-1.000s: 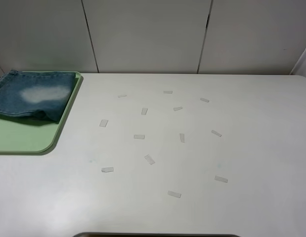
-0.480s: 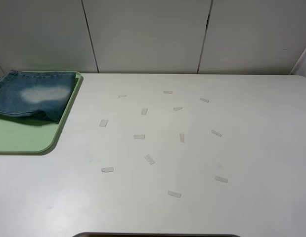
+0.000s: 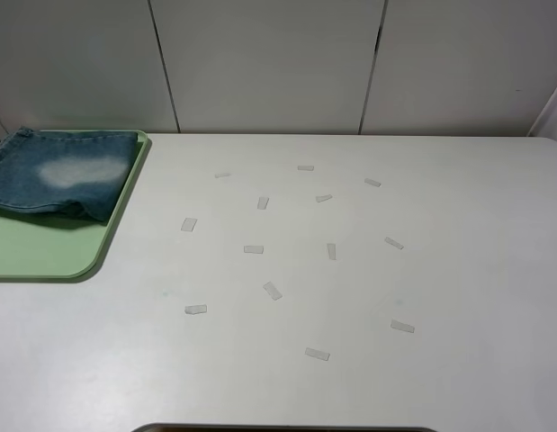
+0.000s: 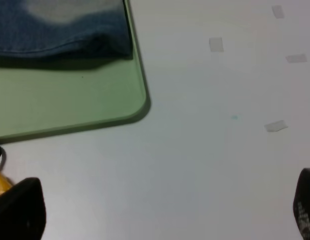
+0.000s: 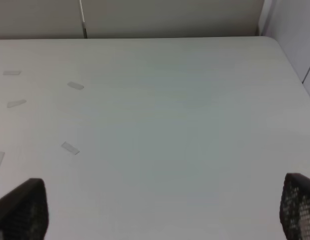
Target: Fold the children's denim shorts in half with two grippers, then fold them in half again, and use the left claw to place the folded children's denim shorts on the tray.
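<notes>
The folded denim shorts (image 3: pixel 58 175) lie on the far part of the pale-green tray (image 3: pixel 44 252) at the table's left edge, with a faded pale patch facing up. The left wrist view shows the shorts' folded edge (image 4: pixel 59 30) on the tray (image 4: pixel 69 100). Neither arm shows in the exterior high view. My left gripper (image 4: pixel 160 210) is open and empty over bare table, off the tray's near corner. My right gripper (image 5: pixel 160 210) is open and empty over the right part of the table.
Several small pale tape strips (image 3: pixel 273 290) are stuck over the middle of the white table (image 3: pixel 458 225). A grey panelled wall (image 3: pixel 269 63) stands behind the table. The table's right edge (image 5: pixel 290 60) shows in the right wrist view.
</notes>
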